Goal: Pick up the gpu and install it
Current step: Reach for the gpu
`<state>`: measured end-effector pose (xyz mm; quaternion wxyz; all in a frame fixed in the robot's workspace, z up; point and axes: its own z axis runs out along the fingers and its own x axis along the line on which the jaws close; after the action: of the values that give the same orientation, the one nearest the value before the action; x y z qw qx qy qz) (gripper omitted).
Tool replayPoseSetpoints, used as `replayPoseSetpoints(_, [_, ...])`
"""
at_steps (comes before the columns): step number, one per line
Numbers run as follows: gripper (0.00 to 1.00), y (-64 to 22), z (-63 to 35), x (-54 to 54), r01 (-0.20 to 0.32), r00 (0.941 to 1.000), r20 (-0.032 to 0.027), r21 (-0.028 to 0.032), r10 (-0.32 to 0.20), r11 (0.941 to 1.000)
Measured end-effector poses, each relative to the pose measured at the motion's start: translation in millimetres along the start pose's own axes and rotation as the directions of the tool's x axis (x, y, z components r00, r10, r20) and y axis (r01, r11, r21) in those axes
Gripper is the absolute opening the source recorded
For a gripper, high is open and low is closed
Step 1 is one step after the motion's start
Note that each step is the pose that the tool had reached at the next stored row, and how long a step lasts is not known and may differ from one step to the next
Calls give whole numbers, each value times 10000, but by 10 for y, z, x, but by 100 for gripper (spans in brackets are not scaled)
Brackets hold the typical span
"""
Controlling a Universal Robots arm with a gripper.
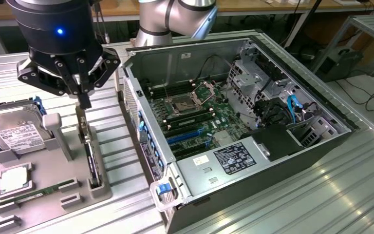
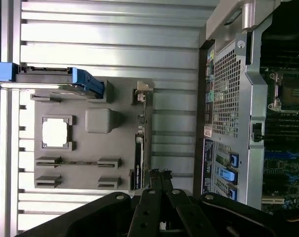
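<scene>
Gripper point(image 1: 83, 100) tips are pressed together with nothing between them, and they hang just above the upper end of the gpu point(image 1: 93, 165). You'll find the gpu standing on edge in a slot of the grey tray point(image 1: 57, 197), at 8 o'clock in the exterior view. From the tray, the open case point(image 1: 239, 168) lies at 3 o'clock on the bench point(image 1: 330, 195). The hard drive point(image 1: 11, 132) sits at 10 o'clock from the gpu.

We see a black gripper point(image 1: 83, 102) with a blue light, a dark gpu point(image 1: 93, 165) in a pale grey tray point(image 1: 70, 168) at the exterior view's eight o'clock, and a green motherboard point(image 1: 221, 119) with seemingly blue slots
</scene>
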<state>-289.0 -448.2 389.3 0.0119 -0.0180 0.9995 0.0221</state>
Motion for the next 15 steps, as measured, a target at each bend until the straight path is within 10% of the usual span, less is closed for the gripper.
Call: replayPoseSetpoints(15, [11,27,34,236,-1,10000,1,-1,1,10000])
